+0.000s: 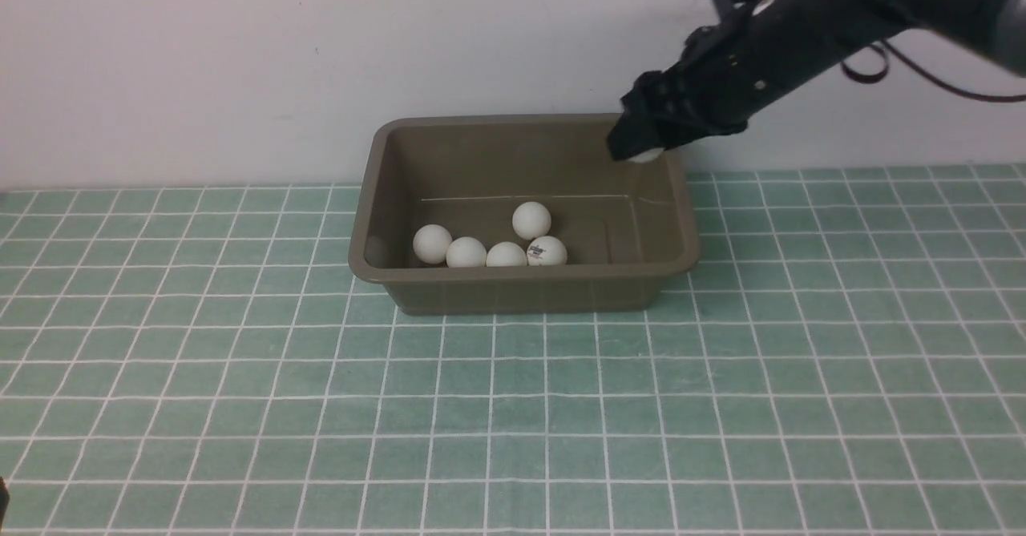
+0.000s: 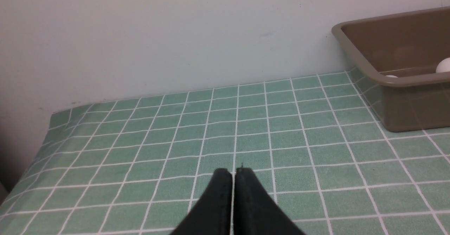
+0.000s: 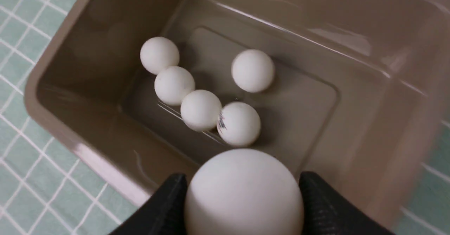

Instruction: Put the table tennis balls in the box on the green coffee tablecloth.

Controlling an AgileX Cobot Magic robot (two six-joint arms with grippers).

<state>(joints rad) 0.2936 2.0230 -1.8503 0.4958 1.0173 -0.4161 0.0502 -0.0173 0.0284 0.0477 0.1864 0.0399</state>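
Note:
The olive-brown box (image 1: 521,278) stands on the green coffee tablecloth (image 1: 513,416) near the back wall. Several white table tennis balls (image 1: 506,255) lie inside it toward its front wall, one with a dark logo (image 3: 239,123). My right gripper (image 1: 639,150) hangs over the box's far right corner, shut on another white ball (image 3: 242,200), with a black finger (image 3: 316,207) pressed against each side of it. That held ball (image 1: 648,155) just peeks out below the fingers in the front view. My left gripper (image 2: 233,173) is shut and empty, low over the cloth to the left of the box (image 2: 386,79).
A pale wall rises right behind the box and the cloth's far edge. The cloth's left edge (image 2: 45,136) drops off in the left wrist view. The right arm (image 1: 842,15) reaches in from the upper right.

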